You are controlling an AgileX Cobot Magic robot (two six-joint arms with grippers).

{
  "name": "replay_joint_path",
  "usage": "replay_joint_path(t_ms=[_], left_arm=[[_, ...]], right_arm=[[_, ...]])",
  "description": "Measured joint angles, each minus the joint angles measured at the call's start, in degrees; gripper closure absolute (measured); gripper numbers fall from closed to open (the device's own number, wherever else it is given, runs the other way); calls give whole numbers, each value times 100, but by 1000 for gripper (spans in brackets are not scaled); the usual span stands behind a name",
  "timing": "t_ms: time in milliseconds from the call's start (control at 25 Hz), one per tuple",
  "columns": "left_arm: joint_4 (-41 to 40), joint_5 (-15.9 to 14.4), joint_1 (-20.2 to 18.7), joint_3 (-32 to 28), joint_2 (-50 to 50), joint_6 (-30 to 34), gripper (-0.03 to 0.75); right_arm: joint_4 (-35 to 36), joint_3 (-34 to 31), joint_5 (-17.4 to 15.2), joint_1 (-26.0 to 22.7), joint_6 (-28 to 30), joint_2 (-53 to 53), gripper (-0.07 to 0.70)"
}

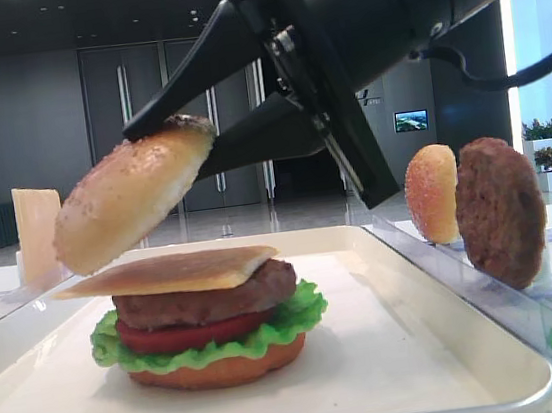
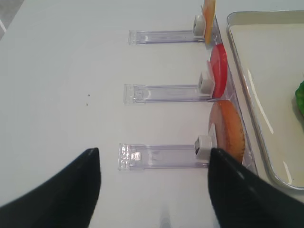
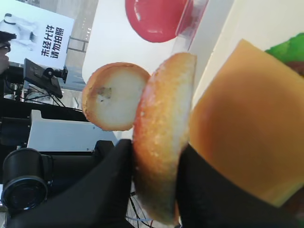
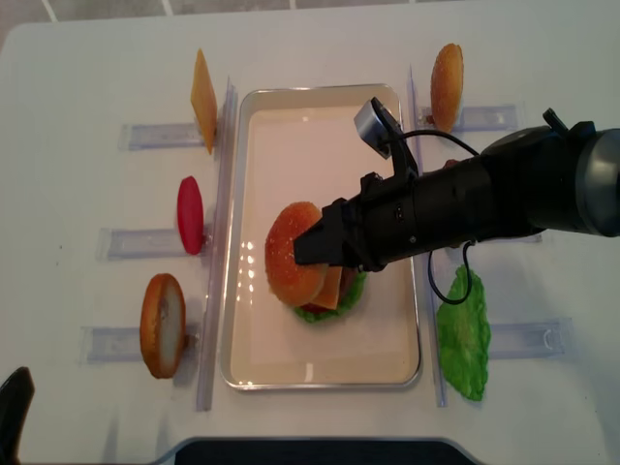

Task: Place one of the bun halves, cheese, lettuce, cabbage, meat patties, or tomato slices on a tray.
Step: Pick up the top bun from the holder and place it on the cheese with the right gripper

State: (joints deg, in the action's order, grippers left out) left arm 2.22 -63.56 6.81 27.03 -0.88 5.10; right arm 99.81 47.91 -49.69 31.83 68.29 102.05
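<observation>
Clamped between my right gripper's (image 3: 154,190) two black fingers (image 3: 99,190), the bun top (image 3: 161,142) hangs tilted, just above the cheese (image 1: 168,273) that caps the stack. Under my tool, on the tray (image 1: 415,351), the bun bottom (image 1: 216,370), lettuce (image 1: 299,314), tomato (image 1: 186,335) and patty (image 1: 202,298) are already piled, so I judge only this last piece is left to lower and release. Off to the side, my left gripper (image 2: 154,190) idles open over bare table.
</observation>
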Motion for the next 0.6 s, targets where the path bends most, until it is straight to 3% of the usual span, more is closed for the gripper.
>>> replay_joint_path(t_ms=[600], left_arm=[[5,0,0,0,0,0,181]], right_arm=[[-133,0,-43,-99,95,197,401]])
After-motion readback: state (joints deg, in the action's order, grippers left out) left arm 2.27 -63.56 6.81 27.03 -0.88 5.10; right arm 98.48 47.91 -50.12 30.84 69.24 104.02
